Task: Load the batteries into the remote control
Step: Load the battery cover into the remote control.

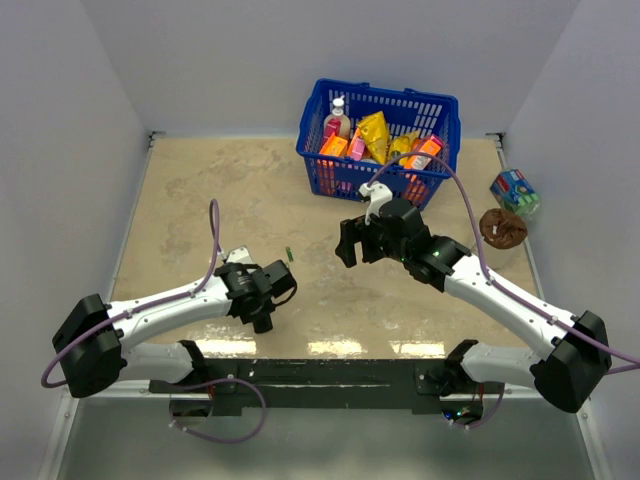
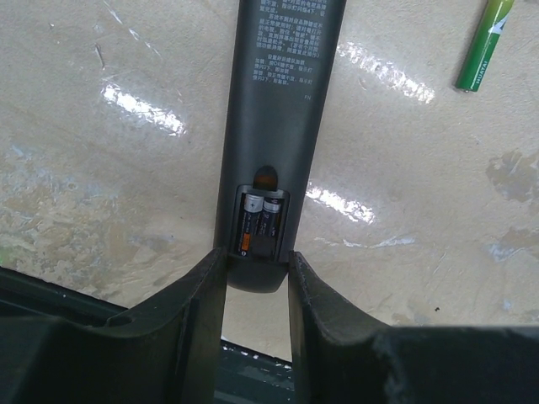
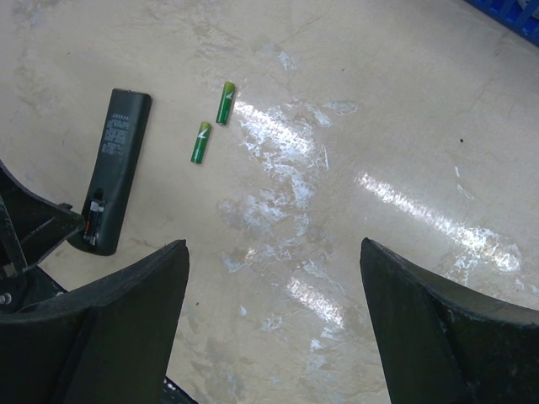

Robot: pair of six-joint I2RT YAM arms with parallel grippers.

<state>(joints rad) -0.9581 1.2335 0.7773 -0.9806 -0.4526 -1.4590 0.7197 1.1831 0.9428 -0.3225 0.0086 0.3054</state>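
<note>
The remote control [image 2: 278, 101] is seen lying back-up on the worktop [image 2: 109, 168], its battery compartment [image 2: 271, 240] uncovered. Its near end is beneath the left fingers [image 2: 202, 320], which are partly open and not gripping its sides. Two dark cells [image 2: 253, 220] with white and orange labelling appear to be seated in that compartment already. The two green batteries [image 3: 226, 103] are lying loose on the worktop near the remote's far end, close to each other but not touching. They are well apart from the right fingers [image 3: 126, 328], which are spread wide with nothing held. Several failures can be foreseen. If the compartment is indeed occupied, a green battery cannot be pressed in, and forcing it could be expected to shift the remote on the worktop. The batteries are slim and round, so they may be rolled away or pinched askew when approached on the glossy surface. Polarity may also be mistaken, since the terminal markings cannot be made out.
</note>
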